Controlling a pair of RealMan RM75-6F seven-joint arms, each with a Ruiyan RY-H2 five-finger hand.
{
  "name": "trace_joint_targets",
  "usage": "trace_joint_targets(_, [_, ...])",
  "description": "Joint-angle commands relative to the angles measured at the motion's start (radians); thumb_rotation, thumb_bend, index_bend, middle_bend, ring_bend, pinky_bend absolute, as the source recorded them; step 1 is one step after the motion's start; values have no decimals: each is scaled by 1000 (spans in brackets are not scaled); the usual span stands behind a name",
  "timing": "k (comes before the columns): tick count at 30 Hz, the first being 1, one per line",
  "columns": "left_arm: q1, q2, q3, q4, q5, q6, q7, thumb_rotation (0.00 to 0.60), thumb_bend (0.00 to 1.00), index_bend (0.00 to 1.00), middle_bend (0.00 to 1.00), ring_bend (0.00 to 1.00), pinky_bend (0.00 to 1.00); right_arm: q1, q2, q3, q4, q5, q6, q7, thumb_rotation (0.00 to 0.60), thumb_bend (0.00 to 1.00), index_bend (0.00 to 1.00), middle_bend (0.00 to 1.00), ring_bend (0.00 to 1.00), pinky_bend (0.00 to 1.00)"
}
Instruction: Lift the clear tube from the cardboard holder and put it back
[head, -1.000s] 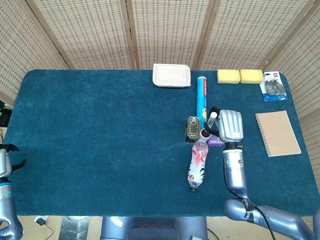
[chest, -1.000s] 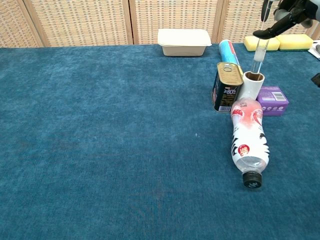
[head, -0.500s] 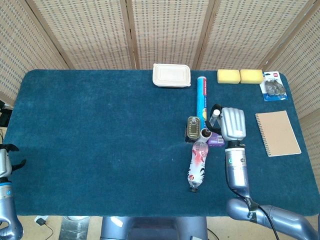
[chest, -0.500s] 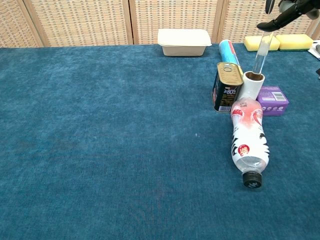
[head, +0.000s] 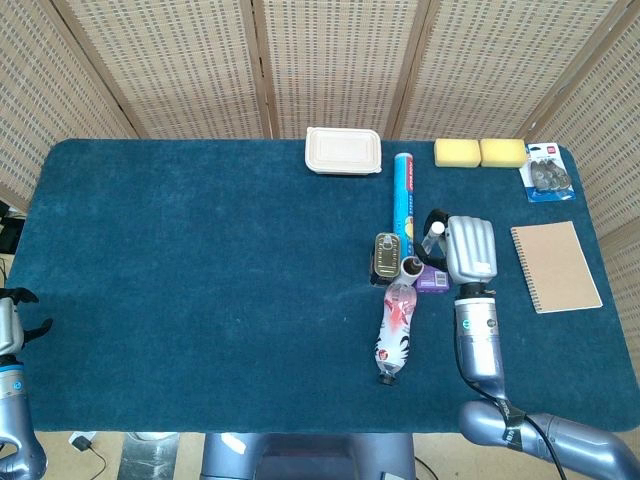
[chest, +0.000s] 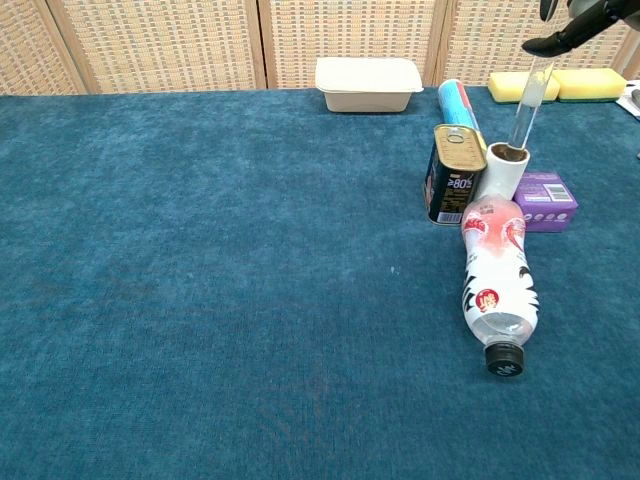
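Observation:
The clear tube stands nearly upright, leaning a little to the right. Its lower end is level with the mouth of the white cardboard holder; I cannot tell whether the tip is still inside. My right hand pinches the tube's capped top, and its fingertips show at the chest view's top right corner. The holder stands upright between a tin can and a purple box. My left hand hangs off the table's near left edge with its fingers apart and holds nothing.
A tin can and a purple box flank the holder. A plastic bottle lies in front of it, a blue cylinder behind. Further off are a white food box, yellow sponges, a notebook and a blister pack.
My right hand has risen and shifted slightly right, drawing the tube higher out of the holder. The left hand has not moved.

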Motion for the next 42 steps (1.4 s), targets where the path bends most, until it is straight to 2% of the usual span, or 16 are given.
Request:
trace_joint_targets(1, [0,0,0,0,0,0,0,600,159,479,445,251,340,2,4,1,-11,1,1,-1,600,381,789,971,1000,862])
trace_joint_targets(16, [0,1,0,-1,0,-1,-1,600,158,478,445,251,340,16,27,10,-77,12,24,-43,600,381,792,975,1000,869])
trace_joint_targets(42, [0,1,0,-2,-1,-1,0,600,159,478,445,251,340,34,88,47,-90,37,22,-30,600,385,793,988,1000,881])
